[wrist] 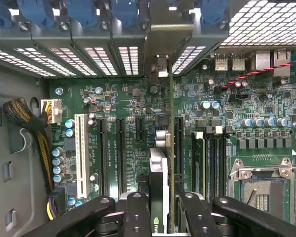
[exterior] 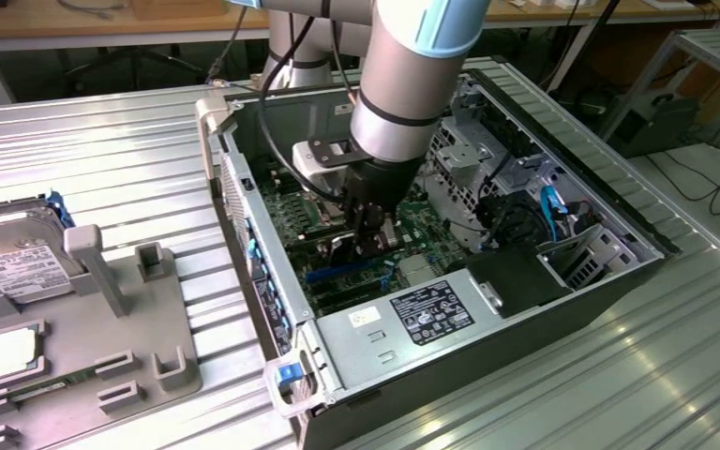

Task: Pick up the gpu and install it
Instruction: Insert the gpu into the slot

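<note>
Ribbed metal table [exterior: 97,159] carries open PC case [exterior: 523,356]. Pincer [exterior: 367,239] inside case, clamped on gpu [wrist: 159,170]; card held edge-on, upright over mobo [wrist: 113,98], betw. expansion slots.

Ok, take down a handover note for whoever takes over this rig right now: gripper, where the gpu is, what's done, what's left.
Gripper: shut on the gpu, down inside the open computer case.
Gpu: held edge-on over the motherboard, in line with the expansion slots, its bracket end toward the case's rear wall.
Done: pickup and carry into the case.
Left: the card is not released; whether it is fully seated in a slot cannot be told.
</note>
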Robot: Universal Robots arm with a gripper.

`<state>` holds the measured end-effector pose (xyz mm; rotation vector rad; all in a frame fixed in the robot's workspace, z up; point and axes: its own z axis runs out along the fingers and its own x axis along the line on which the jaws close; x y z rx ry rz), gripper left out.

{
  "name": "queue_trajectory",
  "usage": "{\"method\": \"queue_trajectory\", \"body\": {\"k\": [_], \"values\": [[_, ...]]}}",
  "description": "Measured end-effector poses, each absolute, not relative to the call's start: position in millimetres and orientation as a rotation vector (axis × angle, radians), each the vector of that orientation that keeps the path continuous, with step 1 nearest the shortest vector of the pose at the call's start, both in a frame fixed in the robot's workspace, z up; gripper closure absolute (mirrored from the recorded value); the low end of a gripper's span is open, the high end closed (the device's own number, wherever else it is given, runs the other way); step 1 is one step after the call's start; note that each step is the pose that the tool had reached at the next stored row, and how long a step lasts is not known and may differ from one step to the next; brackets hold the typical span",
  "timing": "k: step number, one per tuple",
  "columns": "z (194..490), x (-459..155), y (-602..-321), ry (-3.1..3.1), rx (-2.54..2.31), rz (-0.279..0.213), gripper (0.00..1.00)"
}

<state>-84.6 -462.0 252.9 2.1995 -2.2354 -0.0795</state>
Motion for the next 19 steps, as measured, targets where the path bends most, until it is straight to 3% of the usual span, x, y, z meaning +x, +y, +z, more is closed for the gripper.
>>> {"method": "queue_trajectory", "body": {"k": [19], "values": [[251.5,-86.3,-460.4,-2.242,2.207,-0.065,0.72]]}}
